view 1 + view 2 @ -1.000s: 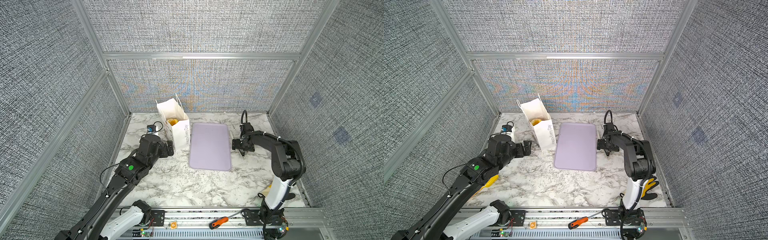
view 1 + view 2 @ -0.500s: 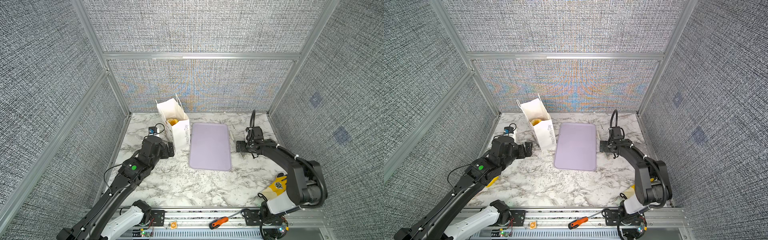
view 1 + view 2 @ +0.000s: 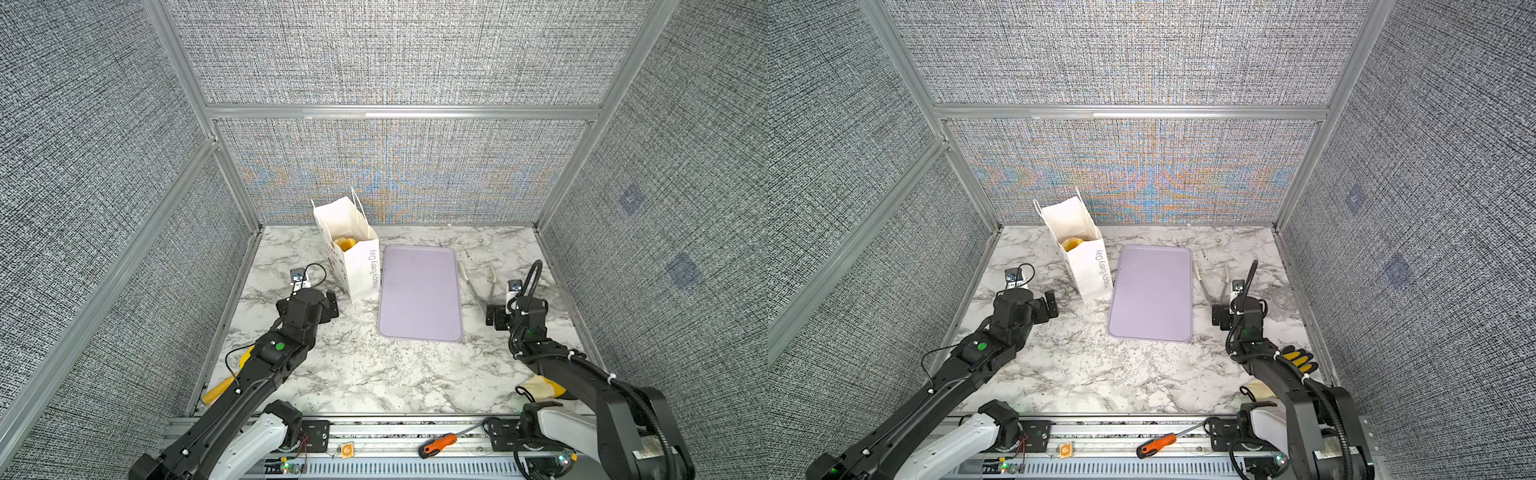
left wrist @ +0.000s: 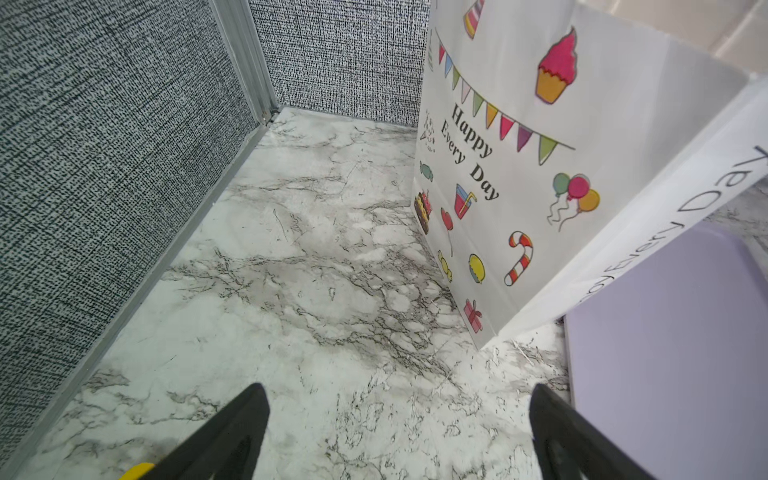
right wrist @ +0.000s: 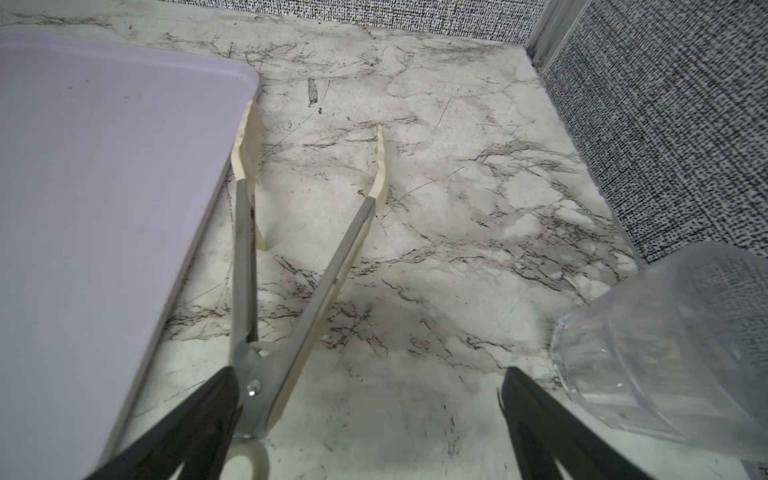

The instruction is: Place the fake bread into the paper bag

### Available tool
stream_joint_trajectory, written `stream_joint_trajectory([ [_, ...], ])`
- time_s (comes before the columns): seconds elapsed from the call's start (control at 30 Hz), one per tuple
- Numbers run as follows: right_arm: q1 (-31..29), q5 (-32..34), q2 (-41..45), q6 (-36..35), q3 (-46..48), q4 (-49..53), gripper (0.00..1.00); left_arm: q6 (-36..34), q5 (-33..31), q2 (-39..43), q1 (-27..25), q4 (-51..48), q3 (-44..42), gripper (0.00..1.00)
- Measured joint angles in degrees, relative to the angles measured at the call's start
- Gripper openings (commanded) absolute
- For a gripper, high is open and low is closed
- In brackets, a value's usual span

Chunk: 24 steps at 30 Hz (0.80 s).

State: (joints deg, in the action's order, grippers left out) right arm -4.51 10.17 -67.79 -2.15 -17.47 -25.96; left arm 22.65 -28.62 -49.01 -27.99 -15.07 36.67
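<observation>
Already done: yellow bread (image 3: 345, 243) shows inside the open top of the upright paper bag (image 3: 358, 270); how many pieces lie in it cannot be counted.
Left to do: seemingly nothing; in both top views no bread shows on the tray (image 3: 419, 299) or the bare surface (image 3: 353, 374).
Left claw (image 4: 397, 390): spread wide, holding nothing, high over the surface; the bag stands just ahead of it, toward the tray.
Right claw (image 5: 370, 374): spread wide, holding nothing; tongs (image 5: 245, 257) lie ahead of it, hinge end by the finger nearer the tray; a clear cup (image 5: 665, 340) lies beside the other finger.
Tray: between the two claws, bare, just beside the bag's base.
Judgement: the job looks finished.
</observation>
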Motion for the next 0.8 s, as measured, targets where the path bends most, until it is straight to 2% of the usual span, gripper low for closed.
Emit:
stream_joint_trajectory([
  [0.4,4.3,-2.8,-19.2,1.0,2.4,-30.7,0.99,-9.4,-4.7,-7.4,3.7,20.7,-9.8,1.00],
  [0.63,4.2,-1.5,-20.3,2.0,2.7,-35.5,1.00,-17.4,-6.3,-14.6,8.5,39.3,-16.0,0.99],
  [0.7,4.2,0.2,-19.9,2.8,0.1,-32.7,0.99,-21.7,-5.1,-17.7,10.6,47.0,-19.1,0.99],
  [0.8,4.5,1.4,-20.5,3.6,-0.6,-33.9,0.99,-25.7,-2.0,-23.5,15.1,57.9,-23.6,0.98],
])
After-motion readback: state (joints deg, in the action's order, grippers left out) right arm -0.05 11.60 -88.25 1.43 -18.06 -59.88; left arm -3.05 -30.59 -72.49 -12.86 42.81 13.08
